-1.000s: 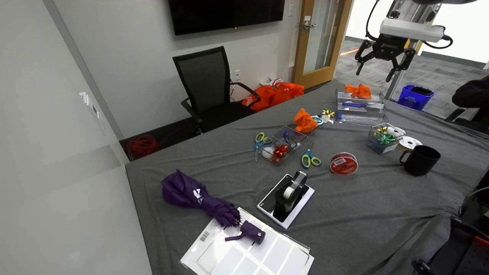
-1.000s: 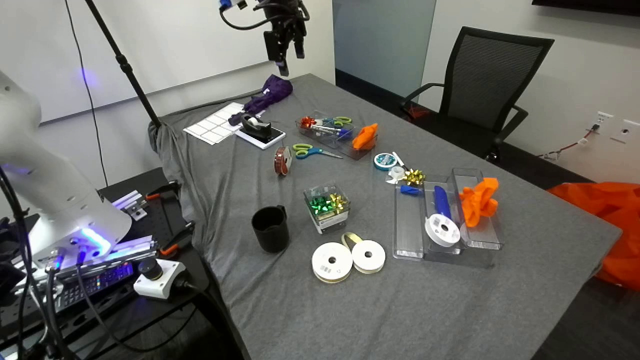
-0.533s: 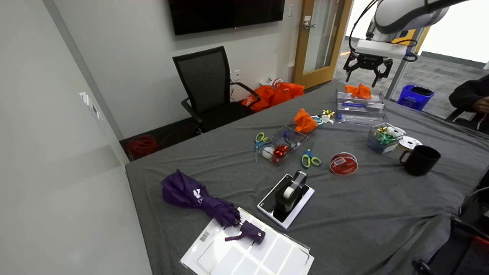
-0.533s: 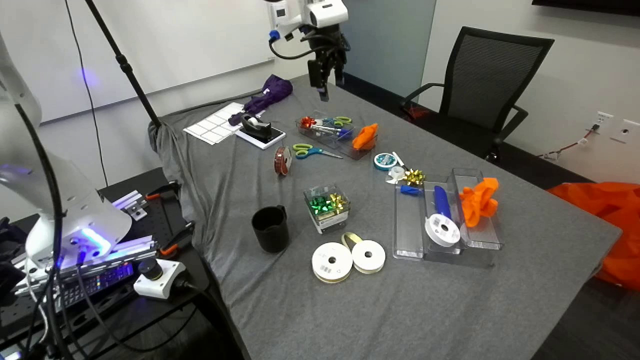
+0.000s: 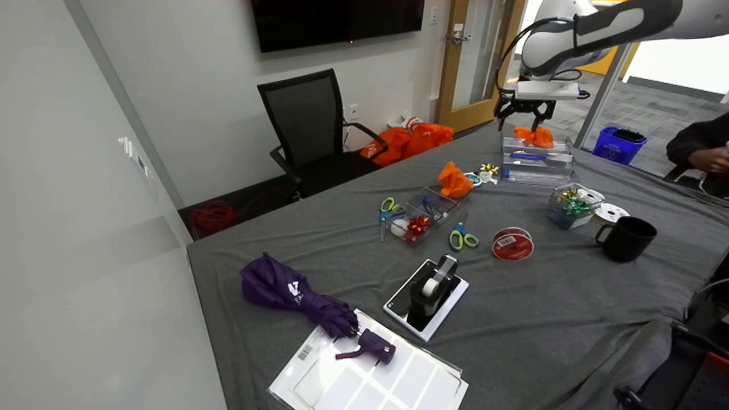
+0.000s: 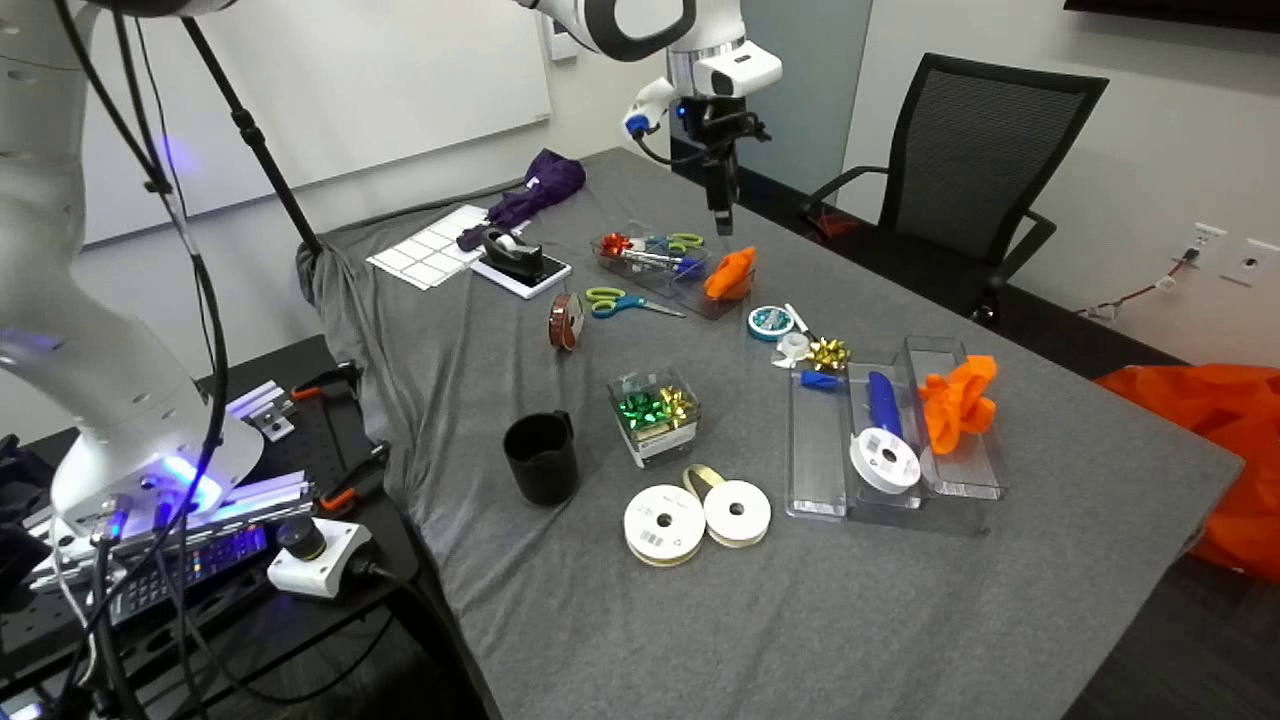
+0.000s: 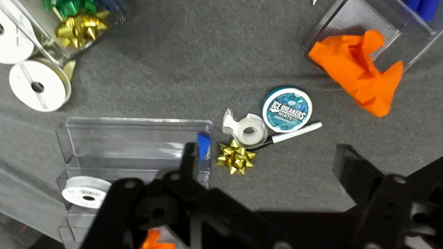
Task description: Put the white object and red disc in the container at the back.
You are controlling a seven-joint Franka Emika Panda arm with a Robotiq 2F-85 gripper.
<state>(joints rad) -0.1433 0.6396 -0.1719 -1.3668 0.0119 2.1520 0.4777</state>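
Note:
The red disc (image 5: 513, 246) looks like a ribbon spool standing on its edge on the grey cloth, in both exterior views. Several things are white, and I cannot tell which one is the white object: two flat spools (image 6: 665, 524) lie near the mug, another spool (image 6: 885, 460) rests in a stepped clear organizer (image 6: 818, 470). Which clear box is the container is also uncertain; a divided clear tray (image 6: 690, 295) and a small clear box of bows (image 6: 655, 430) stand there too. High over the table, my gripper (image 7: 266, 152) is open, nothing between its fingers.
Below the gripper lie a gold bow (image 7: 236, 157), a tape roll (image 7: 250, 131), a mint tin (image 7: 287, 110) and a marker (image 7: 297, 132). A black mug (image 6: 541, 458), scissors (image 6: 630, 302), a tape dispenser (image 5: 431, 287) and an umbrella (image 5: 290, 293) also occupy the table.
The open gripper has come down and swung across the table, leftward and down in an exterior view, rightward and down in the opposite picture. The objects on the table have not moved.

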